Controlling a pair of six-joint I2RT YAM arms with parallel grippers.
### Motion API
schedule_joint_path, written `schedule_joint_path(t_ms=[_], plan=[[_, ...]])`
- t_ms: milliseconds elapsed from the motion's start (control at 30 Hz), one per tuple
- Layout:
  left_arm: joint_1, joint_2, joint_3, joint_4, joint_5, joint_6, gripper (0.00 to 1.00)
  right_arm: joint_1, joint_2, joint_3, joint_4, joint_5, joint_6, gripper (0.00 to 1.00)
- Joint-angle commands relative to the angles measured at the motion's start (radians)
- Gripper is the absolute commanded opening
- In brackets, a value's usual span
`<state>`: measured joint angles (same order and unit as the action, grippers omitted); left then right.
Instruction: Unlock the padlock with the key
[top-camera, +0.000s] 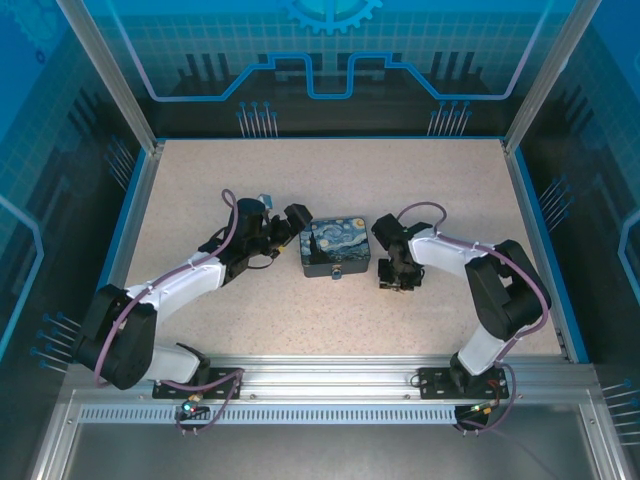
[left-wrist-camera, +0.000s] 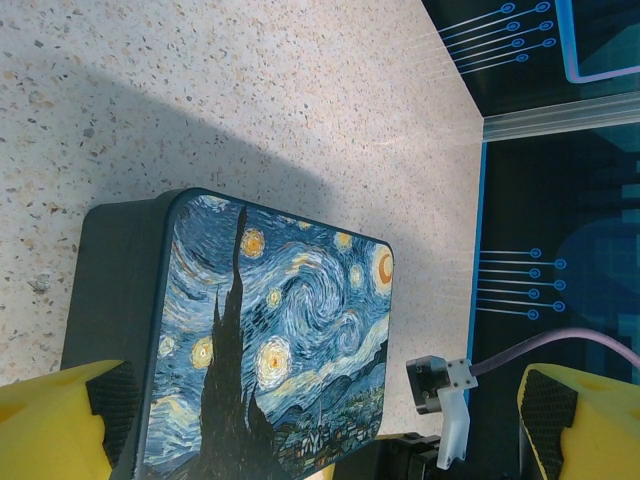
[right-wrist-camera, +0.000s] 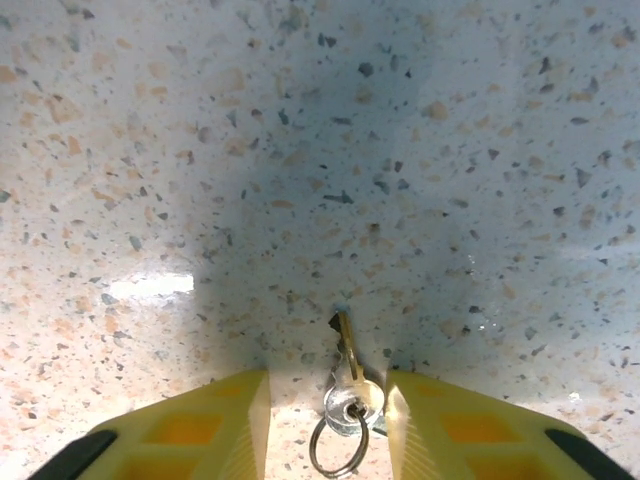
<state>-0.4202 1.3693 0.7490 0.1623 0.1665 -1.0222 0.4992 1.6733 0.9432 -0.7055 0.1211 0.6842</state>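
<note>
The key (right-wrist-camera: 345, 345), brass with a silvery ring (right-wrist-camera: 337, 452), lies flat on the speckled table between the yellow fingers (right-wrist-camera: 205, 425) of my right gripper (right-wrist-camera: 327, 425). The jaws stand a little apart: table shows between the left finger and the key, while the key's head lies close to the right finger. From above, the right gripper (top-camera: 397, 283) points down at the table, right of the night-sky box (top-camera: 335, 250). The padlock (top-camera: 338, 272) hangs as a tiny blue speck on the box's front. My left gripper (top-camera: 283, 232) is wide open at the box's left side, with the box (left-wrist-camera: 270, 340) lying below and ahead of its jaws.
Blue-lit walls and metal posts (top-camera: 110, 75) enclose the table (top-camera: 200, 170). Part of the right arm with its lilac cable (left-wrist-camera: 540, 350) shows beyond the box in the left wrist view. The speckled surface stretches open behind the box and along the front rail (top-camera: 330, 375).
</note>
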Motion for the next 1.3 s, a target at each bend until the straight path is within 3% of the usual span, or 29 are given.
schedule_joint_path(t_ms=[0, 367, 833, 1000, 1267], plan=[[-0.002, 0.001, 0.004, 0.008, 0.021, -0.003, 0.99, 0.020, 0.008, -0.043, -0.034, -0.011, 0.023, 0.31], [-0.001, -0.005, 0.003, -0.010, 0.011, -0.003, 0.99, 0.025, -0.011, -0.033, -0.032, -0.026, 0.016, 0.00], [-0.002, -0.037, 0.005, -0.040, 0.006, 0.011, 0.99, 0.013, -0.163, 0.041, -0.027, -0.140, -0.039, 0.00], [-0.001, -0.040, 0.018, -0.050, 0.053, 0.020, 0.99, -0.022, -0.263, 0.017, 0.088, -0.307, -0.093, 0.00], [-0.023, -0.019, 0.033, 0.007, 0.136, -0.037, 0.99, -0.126, -0.376, -0.058, 0.386, -0.700, -0.145, 0.00]])
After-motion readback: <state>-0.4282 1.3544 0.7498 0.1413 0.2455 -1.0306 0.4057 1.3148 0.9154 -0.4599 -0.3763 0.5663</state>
